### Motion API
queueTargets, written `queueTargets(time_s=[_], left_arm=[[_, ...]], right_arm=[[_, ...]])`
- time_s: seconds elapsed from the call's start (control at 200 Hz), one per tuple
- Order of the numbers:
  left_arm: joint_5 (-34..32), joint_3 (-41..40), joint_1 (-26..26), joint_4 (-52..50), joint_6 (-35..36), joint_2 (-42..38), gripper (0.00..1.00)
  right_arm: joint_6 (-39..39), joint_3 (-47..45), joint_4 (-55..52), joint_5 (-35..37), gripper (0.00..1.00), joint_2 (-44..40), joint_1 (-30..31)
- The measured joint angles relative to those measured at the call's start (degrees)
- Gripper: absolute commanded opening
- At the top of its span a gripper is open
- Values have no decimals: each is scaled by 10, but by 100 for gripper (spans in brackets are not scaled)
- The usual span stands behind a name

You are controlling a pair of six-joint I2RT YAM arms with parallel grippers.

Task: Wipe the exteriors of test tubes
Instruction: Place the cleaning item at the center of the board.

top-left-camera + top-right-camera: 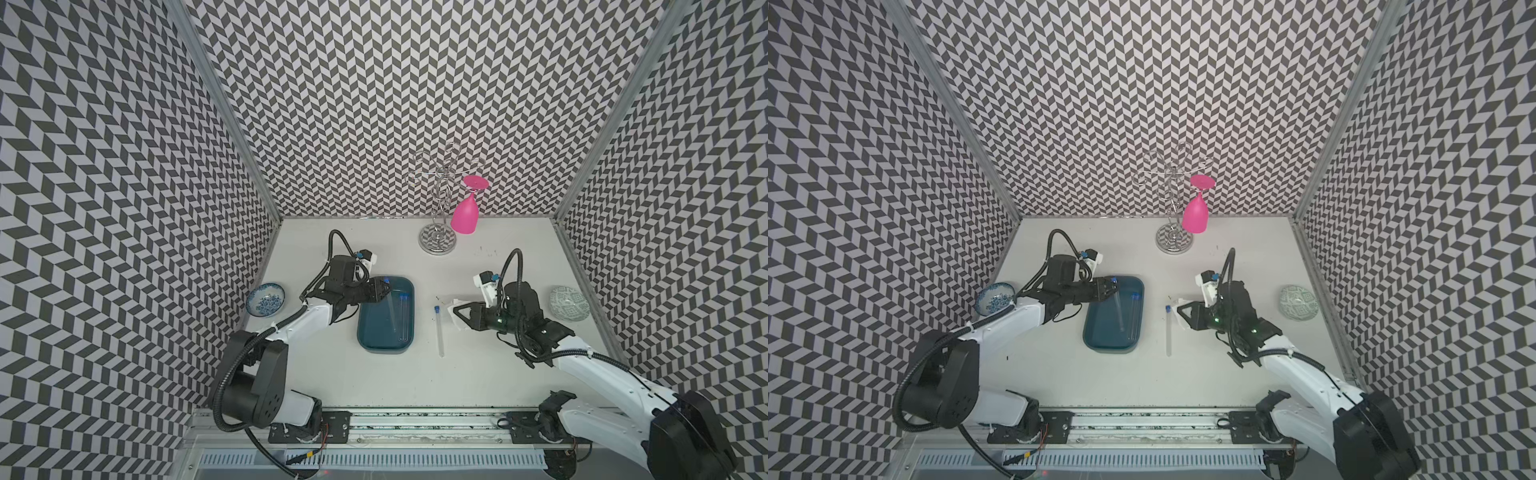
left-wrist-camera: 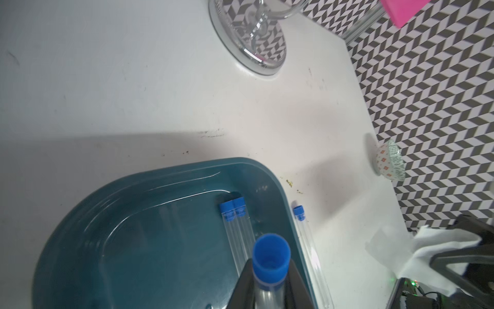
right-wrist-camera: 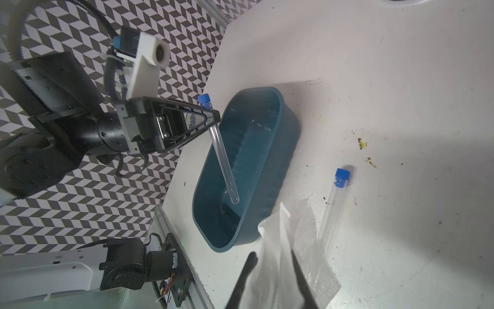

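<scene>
test tube clamped in left gripper, slanting over tray

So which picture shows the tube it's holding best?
Right wrist view: the held test tube shows nearly whole, cap to round end. Left wrist view shows mostly its cap; in both top views, a faint streak.
</scene>
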Motion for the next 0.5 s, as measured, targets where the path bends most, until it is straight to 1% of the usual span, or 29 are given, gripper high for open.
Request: queueTargets(time_s=[0.215, 0.501], left_arm=[[-10, 33, -9, -19, 20, 80, 21], [-19, 79, -16, -24, 32, 160, 23]], right_arm=[[-8, -6, 2, -17, 18, 0, -26], [-10, -31, 8, -10, 18, 13, -31]])
